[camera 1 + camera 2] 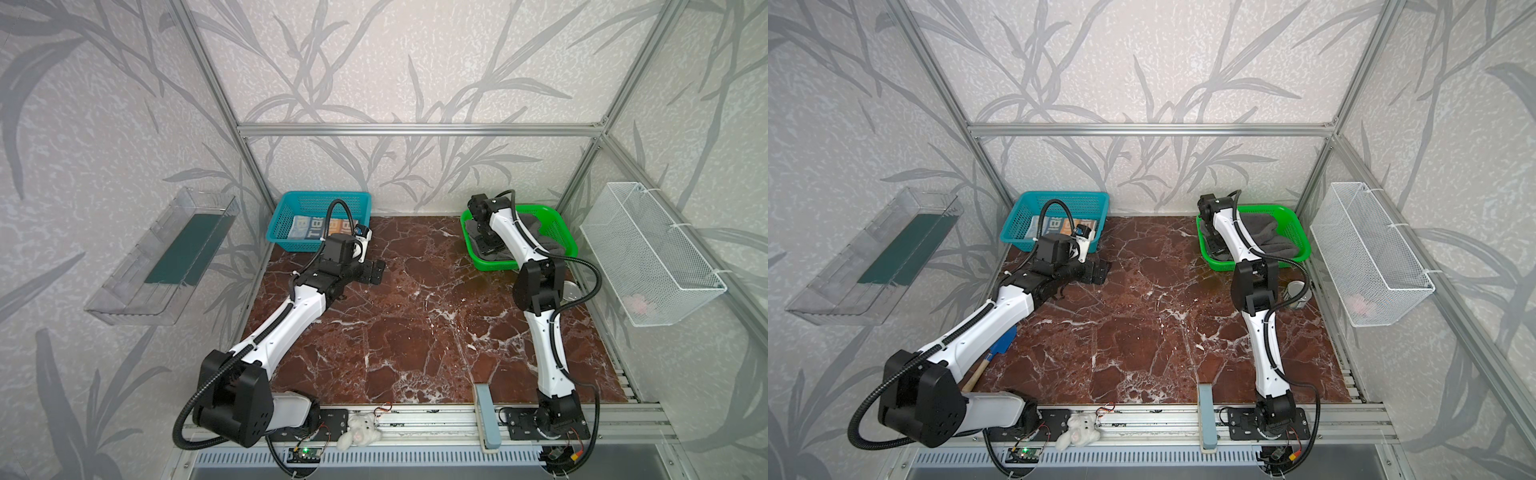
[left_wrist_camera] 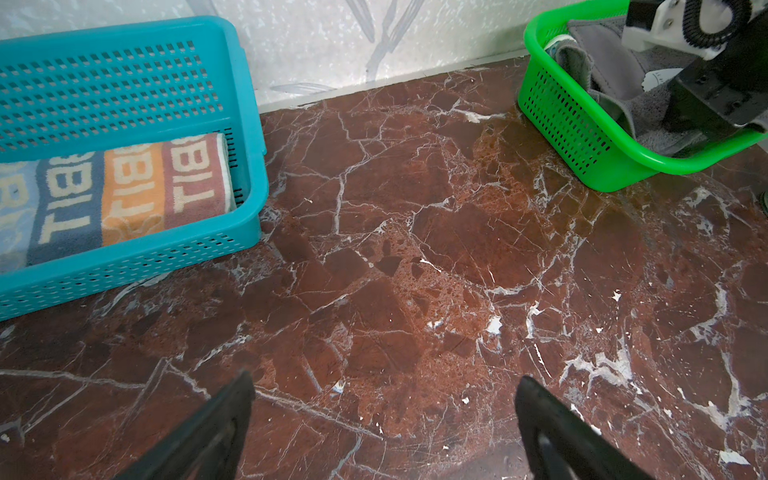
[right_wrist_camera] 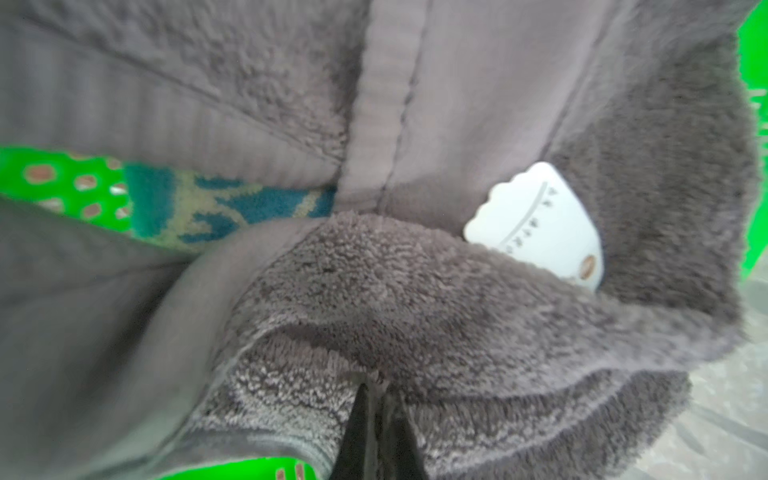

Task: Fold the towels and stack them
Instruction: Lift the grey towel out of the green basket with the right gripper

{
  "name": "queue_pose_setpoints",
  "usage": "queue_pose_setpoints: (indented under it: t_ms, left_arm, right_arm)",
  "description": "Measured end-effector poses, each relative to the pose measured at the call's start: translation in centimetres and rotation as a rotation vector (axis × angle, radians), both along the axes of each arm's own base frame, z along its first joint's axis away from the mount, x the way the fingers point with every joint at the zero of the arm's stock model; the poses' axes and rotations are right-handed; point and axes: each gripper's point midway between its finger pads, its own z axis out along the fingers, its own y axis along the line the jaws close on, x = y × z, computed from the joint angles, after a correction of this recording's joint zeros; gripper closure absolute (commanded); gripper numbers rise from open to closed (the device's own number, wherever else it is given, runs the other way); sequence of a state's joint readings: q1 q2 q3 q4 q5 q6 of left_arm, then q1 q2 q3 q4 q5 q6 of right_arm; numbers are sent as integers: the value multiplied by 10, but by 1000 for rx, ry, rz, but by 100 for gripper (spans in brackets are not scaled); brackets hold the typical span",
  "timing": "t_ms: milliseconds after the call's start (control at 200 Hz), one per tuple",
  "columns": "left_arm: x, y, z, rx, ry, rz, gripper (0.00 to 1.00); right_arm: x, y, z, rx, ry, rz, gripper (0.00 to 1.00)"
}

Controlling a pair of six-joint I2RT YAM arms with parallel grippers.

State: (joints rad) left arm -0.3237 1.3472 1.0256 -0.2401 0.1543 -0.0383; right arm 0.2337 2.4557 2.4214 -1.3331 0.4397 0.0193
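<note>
— Two grippers: where are they?
— Your right gripper [image 3: 376, 390] pinches the grey towel [image 3: 374, 291] inside the green basket [image 2: 573, 124]. Your left gripper [image 2: 382, 399] is spread above the table [image 2: 415, 249]; the lettered towel [image 2: 124, 187] lies in the blue basket [image 2: 124, 83].

Top pair high, angled down, same whole table [image 1: 415, 328]; wrist cams close, fwd-facing.

Three towels in all: one lettered towel [image 2: 124, 187], one dark grey towel [image 3: 374, 291], one teal patterned towel [image 3: 232, 203]. Two plastic baskets on the bench [image 1: 415, 316]: one blue basket [image 1: 320, 205] far left, one green basket [image 1: 494, 264] far right. One white wire basket [image 1: 648, 257], one clear tray [image 1: 124, 286], one plush toy [image 1: 359, 432]. Two arms: left arm [image 1: 286, 324], right arm [image 1: 548, 353].
</note>
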Motion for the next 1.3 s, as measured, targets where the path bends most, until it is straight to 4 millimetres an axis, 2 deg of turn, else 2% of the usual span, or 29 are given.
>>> queue_pose_setpoints:
  t_ms: [165, 400, 550, 760, 875, 1015, 1150, 1300]
  left_arm:
    - [3, -3, 1, -4, -6, -6, 1]
    - [9, -7, 5, -11, -13, -12, 1]
    - [15, -13, 11, -28, -36, -24, 1]
    - [20, -30, 26, -68, -89, -99, 1]
    - [17, -54, 41, -84, -163, -201, 1]
    - [8, -103, 53, -73, -294, -359, 1]
    - [6, -152, 37, -47, -388, -480, 1]
    - [11, -204, -2, 23, -476, -568, 0]
  right_arm:
    - [3, 0, 39, 18, -89, 12, 100]
    - [0, 8, 124, 103, -278, 71, 100]
    - [-13, 24, 173, 217, -365, 162, 100]
    - [-36, 50, 217, 387, -431, 269, 100]
    - [-47, 60, 224, 463, -439, 279, 100]
    - [-56, 71, 208, 541, -387, 266, 100]
    - [-62, 81, 183, 608, -326, 250, 100]
    - [-67, 87, 172, 658, -312, 233, 100]
